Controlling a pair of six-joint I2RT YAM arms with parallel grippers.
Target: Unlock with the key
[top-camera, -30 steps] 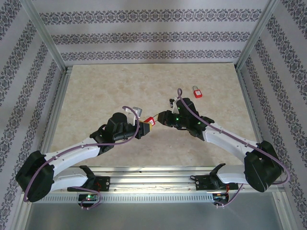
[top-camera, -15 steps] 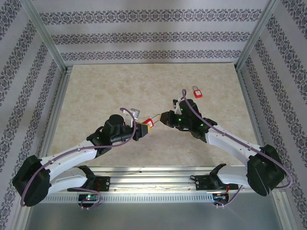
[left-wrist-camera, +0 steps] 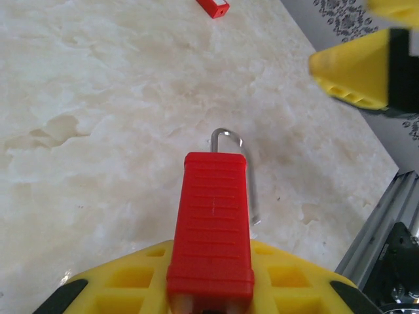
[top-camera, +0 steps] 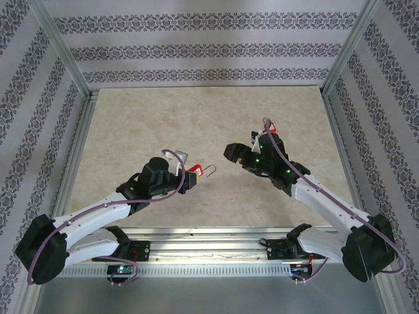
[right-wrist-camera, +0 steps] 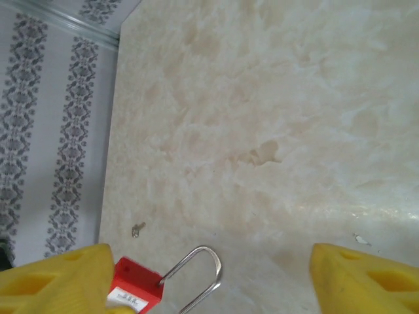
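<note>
The left gripper [top-camera: 190, 175] has its yellow jaws clamped on the body of a red padlock [left-wrist-camera: 211, 222], held well above the marbled surface [top-camera: 144, 131] near its front middle. The steel shackle [left-wrist-camera: 227, 134] points away from the jaws, with one leg hanging free of the body. The right gripper [top-camera: 230, 154] faces it, a little apart, with jaws spread wide and nothing between them. A second red padlock [left-wrist-camera: 213, 6] lies farther back on the surface.
</note>
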